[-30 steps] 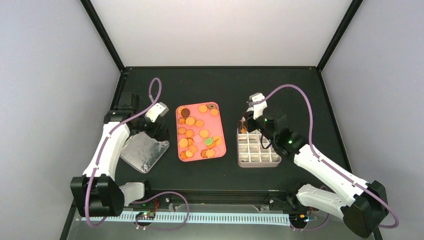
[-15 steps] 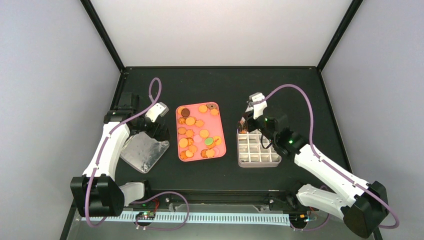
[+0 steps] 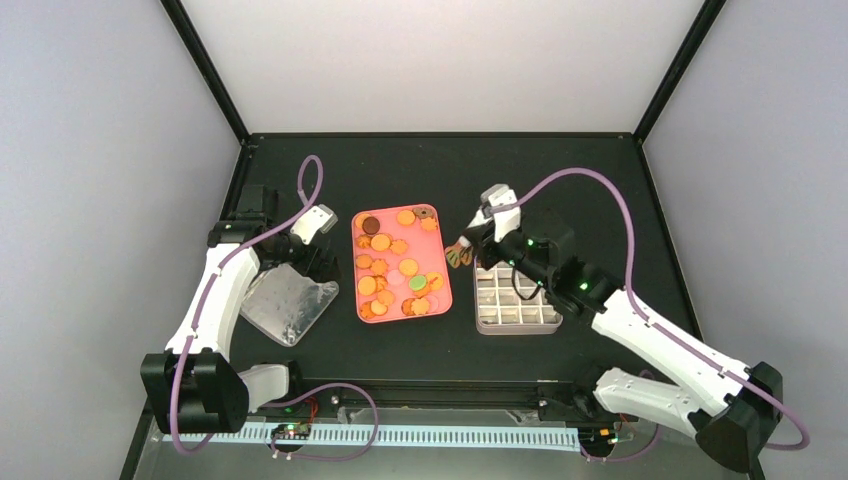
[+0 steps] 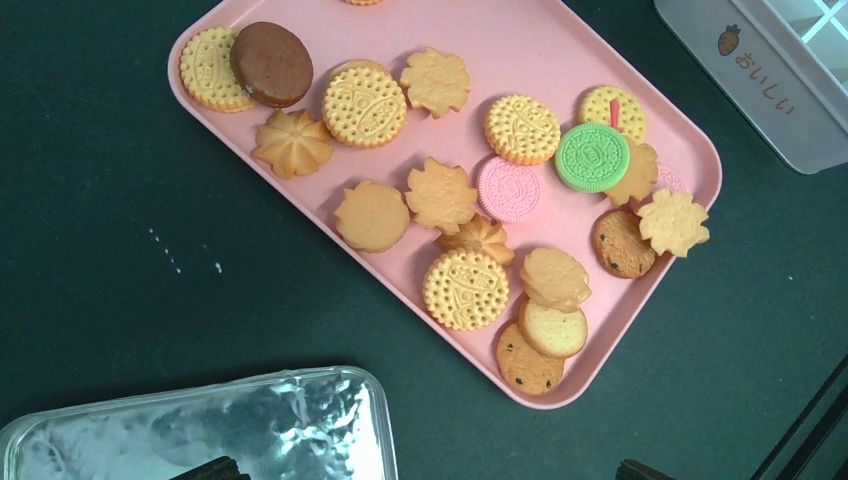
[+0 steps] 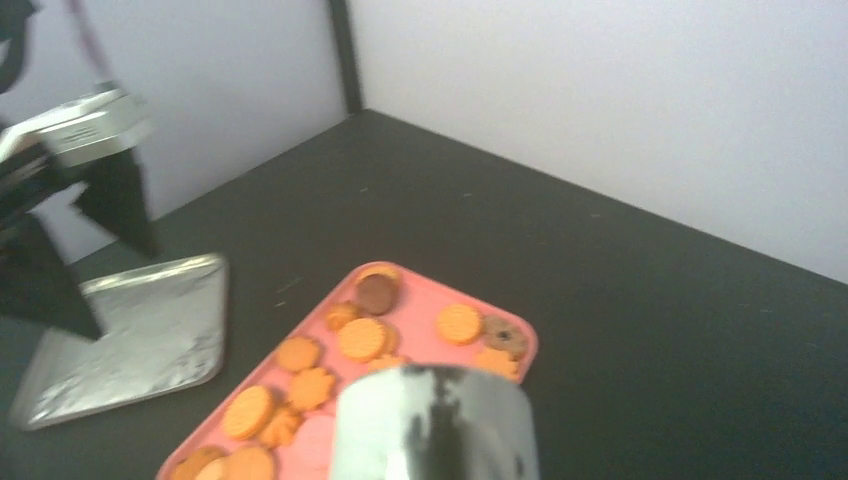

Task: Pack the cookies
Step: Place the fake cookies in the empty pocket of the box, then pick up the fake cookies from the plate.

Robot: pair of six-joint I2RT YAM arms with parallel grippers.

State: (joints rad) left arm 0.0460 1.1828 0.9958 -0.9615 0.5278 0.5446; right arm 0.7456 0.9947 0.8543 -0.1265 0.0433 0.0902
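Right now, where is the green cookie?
In the top view the green cookie lies on the pink tray, toward its near right corner. In the left wrist view a pink cookie sits just beside it.

Pink tray (image 4: pixel 560 50) centre; white divided box (image 3: pixel 515 325) right; silvery lid (image 3: pixel 285 305) left; perhaps metal tongs (image 5: pixel 435 420).

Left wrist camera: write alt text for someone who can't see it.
A pink tray of cookies, mostly golden plus a green cookie and a dark brown cookie, sits on a dark table. A shiny crinkled tray shows at lower left, a white box at upper right.
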